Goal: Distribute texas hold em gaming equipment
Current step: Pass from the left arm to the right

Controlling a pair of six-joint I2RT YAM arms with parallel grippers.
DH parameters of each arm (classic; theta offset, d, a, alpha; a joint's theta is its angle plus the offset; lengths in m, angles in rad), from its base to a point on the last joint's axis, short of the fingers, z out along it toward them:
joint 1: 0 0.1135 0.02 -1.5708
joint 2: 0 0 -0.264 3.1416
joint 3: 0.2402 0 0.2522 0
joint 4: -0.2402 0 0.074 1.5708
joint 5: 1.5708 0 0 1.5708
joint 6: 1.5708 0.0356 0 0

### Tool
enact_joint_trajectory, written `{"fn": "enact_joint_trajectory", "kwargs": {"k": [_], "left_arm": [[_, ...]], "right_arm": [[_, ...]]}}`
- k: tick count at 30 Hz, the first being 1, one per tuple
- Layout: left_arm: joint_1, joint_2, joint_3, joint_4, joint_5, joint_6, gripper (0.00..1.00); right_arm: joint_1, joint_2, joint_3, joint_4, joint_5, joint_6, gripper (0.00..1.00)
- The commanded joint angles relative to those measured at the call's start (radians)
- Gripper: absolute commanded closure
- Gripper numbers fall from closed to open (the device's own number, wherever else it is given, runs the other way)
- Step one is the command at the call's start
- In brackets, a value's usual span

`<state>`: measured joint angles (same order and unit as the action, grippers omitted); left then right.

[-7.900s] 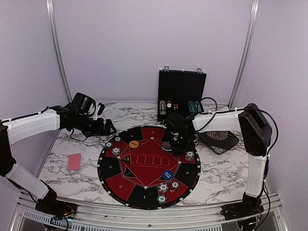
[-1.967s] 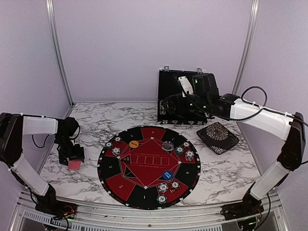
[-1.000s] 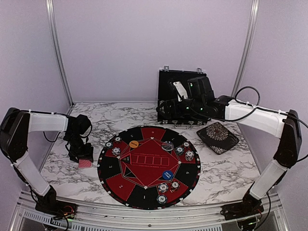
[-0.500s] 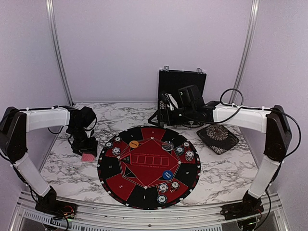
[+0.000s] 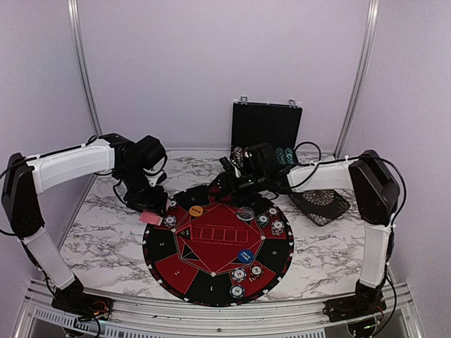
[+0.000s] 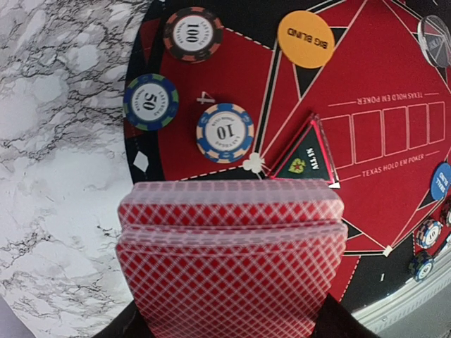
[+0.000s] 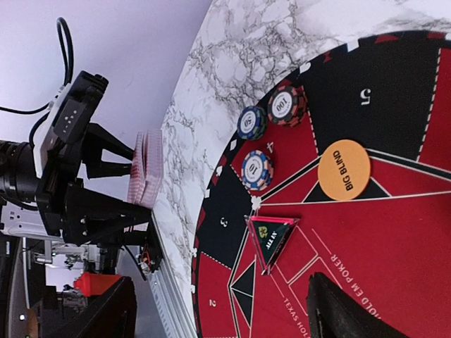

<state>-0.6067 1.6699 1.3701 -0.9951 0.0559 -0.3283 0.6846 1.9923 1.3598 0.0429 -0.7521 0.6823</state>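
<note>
A stack of red-backed playing cards (image 6: 229,260) fills the bottom of the left wrist view, and my left gripper (image 5: 148,210) is shut on it just off the left rim of the round mat (image 5: 211,282). Below it on the mat lie a 100 chip (image 6: 193,33), a 50 chip (image 6: 151,102), a 10 chip (image 6: 225,132) and the orange Big Blind disc (image 6: 306,39). My right gripper (image 7: 225,313) hangs open and empty over the mat's far side (image 5: 227,184). The clear disc (image 5: 246,213) and blue disc (image 5: 246,256) lie on the mat, with more chips (image 5: 273,220) at its right and near edges.
A triangular All In marker (image 7: 270,239) lies on the mat's left centre. The open black chip case (image 5: 266,134) stands at the back. The black patterned dish (image 5: 320,204) sits to the mat's right. Bare marble (image 5: 106,239) lies left of the mat.
My left gripper has carried the cards from the left of the table up to the mat's left rim. My right arm has swung from the case down over the mat's far edge.
</note>
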Motion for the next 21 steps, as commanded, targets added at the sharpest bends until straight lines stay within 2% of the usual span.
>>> {"fn": "enact_joint_trajectory", "kwargs": {"k": [1, 10, 21], "left_arm": [[-0.052, 0.042, 0.071, -0.092, 0.025, 0.021, 0.51], [-0.146, 0.096, 0.135, -0.107, 0.035, 0.017, 0.51], [-0.19, 0.12, 0.17, -0.111, 0.049, 0.02, 0.51]], "right_arm": [[0.006, 0.037, 0.007, 0.159, -0.116, 0.147, 0.19], [0.039, 0.112, -0.034, 0.387, -0.187, 0.339, 0.21], [0.09, 0.174, -0.021, 0.5, -0.23, 0.439, 0.24]]}}
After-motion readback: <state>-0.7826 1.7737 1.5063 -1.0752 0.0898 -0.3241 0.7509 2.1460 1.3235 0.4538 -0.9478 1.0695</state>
